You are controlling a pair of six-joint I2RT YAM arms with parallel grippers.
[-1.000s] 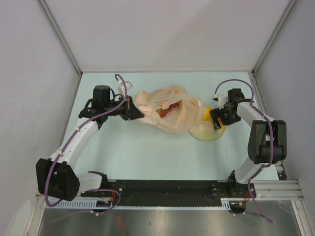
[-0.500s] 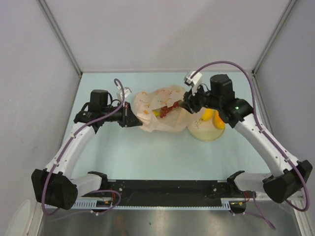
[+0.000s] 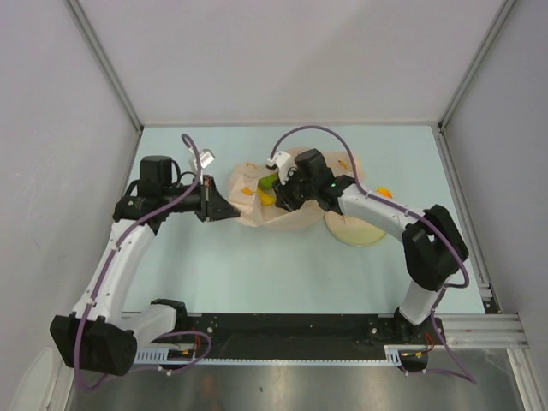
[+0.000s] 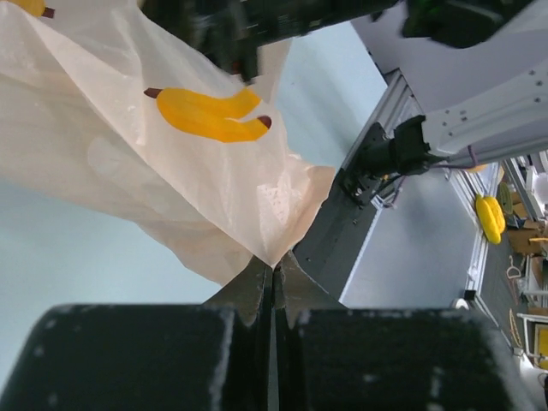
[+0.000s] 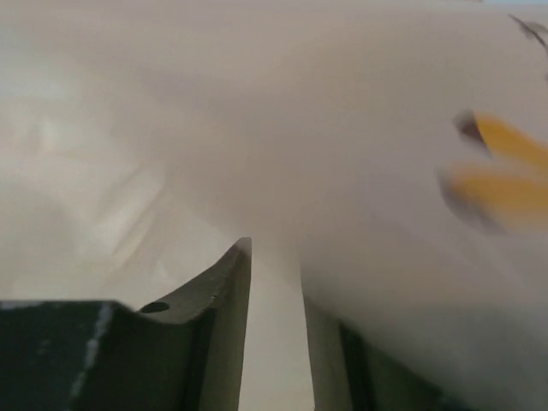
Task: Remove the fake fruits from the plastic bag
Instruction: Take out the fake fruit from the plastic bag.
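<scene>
The peach plastic bag (image 3: 272, 216) lies crumpled mid-table. My left gripper (image 3: 224, 205) is shut on its left corner; the left wrist view shows the film (image 4: 128, 128) pinched at the fingertips (image 4: 276, 267). My right gripper (image 3: 281, 195) is down in the bag's top, next to a green fruit (image 3: 268, 181) and a yellow fruit (image 3: 267, 198). In the right wrist view, bag film (image 5: 342, 128) covers everything. The jaws (image 5: 274, 248) stand partly apart with pale film across the gap, and anything held is hidden. An orange fruit (image 3: 384, 193) rests at the plate's far edge.
A round cream plate (image 3: 360, 231) sits right of the bag, under the right forearm. Grey walls close the table on three sides. A black rail (image 3: 291, 325) runs along the near edge. The yellow banana shape (image 4: 210, 116) is a print on the bag.
The right arm has swung left from the plate and pushed into the bag, its jaws narrower than before. The left gripper has drawn the bag corner slightly left, and the bag has bunched.
</scene>
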